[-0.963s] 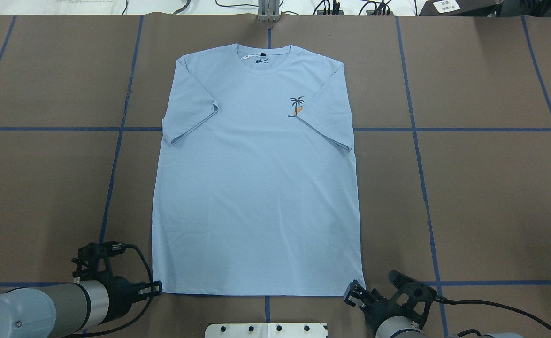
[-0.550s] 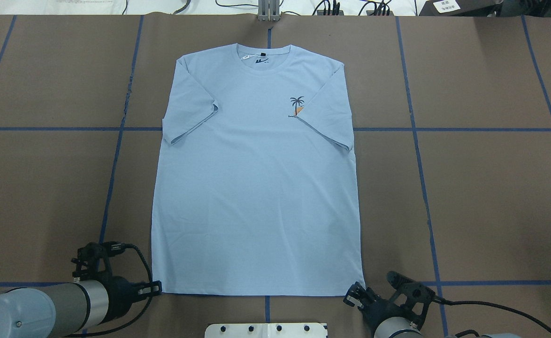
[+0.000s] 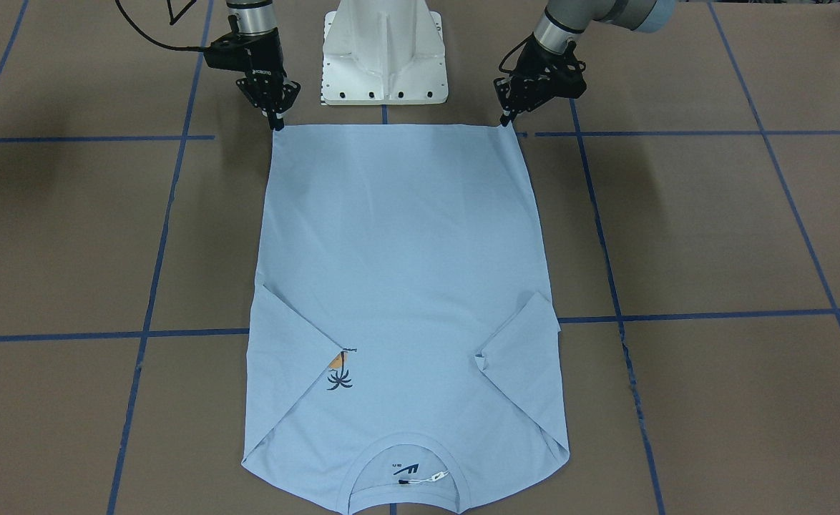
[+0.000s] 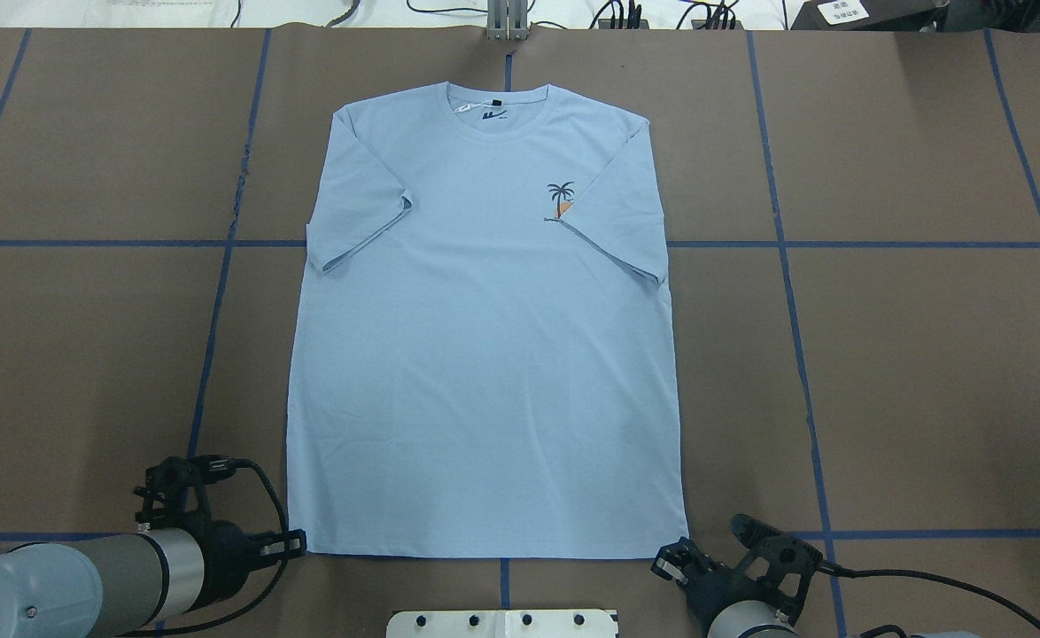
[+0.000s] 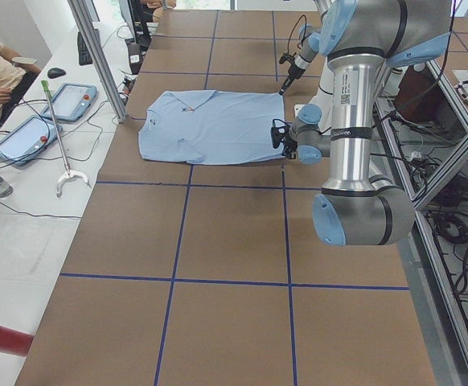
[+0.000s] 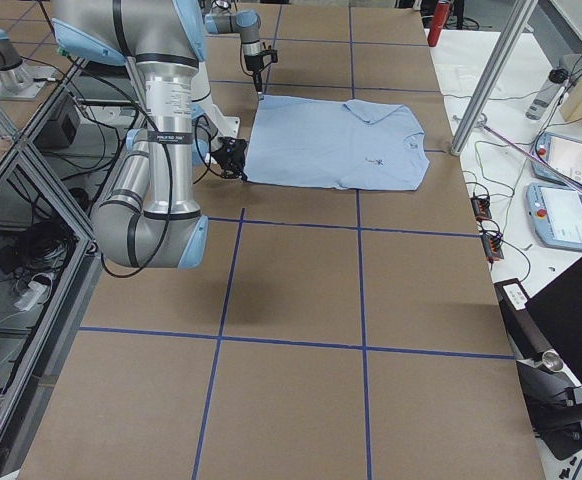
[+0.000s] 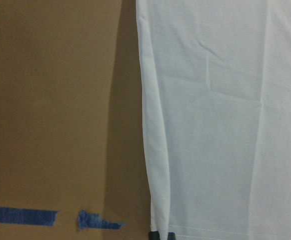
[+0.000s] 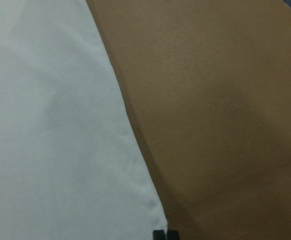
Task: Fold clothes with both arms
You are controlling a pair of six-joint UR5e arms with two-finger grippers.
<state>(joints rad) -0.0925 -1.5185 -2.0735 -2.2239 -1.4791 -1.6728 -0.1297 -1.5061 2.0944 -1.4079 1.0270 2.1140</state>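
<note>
- The light blue T-shirt [image 4: 485, 354] lies flat, front up, in the middle of the brown surface [image 4: 927, 354]. In the overhead view its collar [image 4: 502, 99] is at 12 o'clock and its hem at 6 o'clock.
- Both short sleeves are folded inward over the body. The 2 o'clock sleeve's edge covers part of the palm print [image 4: 561, 199].
- The left gripper [image 4: 294, 542] sits low at the hem's 7 o'clock corner. In its wrist view the dark fingers [image 7: 160, 236] are clenched on the very corner of the cloth.
- The right gripper [image 4: 666, 563] sits at the hem's 5 o'clock corner. Its fingers [image 8: 159, 234] are pressed together and touch the corner's tip. Cloth lies between them.
- The hem rests on the surface, straight between the 2 grippers.
- Blue tape lines [image 4: 839, 244] divide the surface into rectangles. 1 line runs under the shirt at sleeve level.
- The white pedestal base [image 3: 384, 50] stands just beyond the hem at 6 o'clock, between the arms.
</note>
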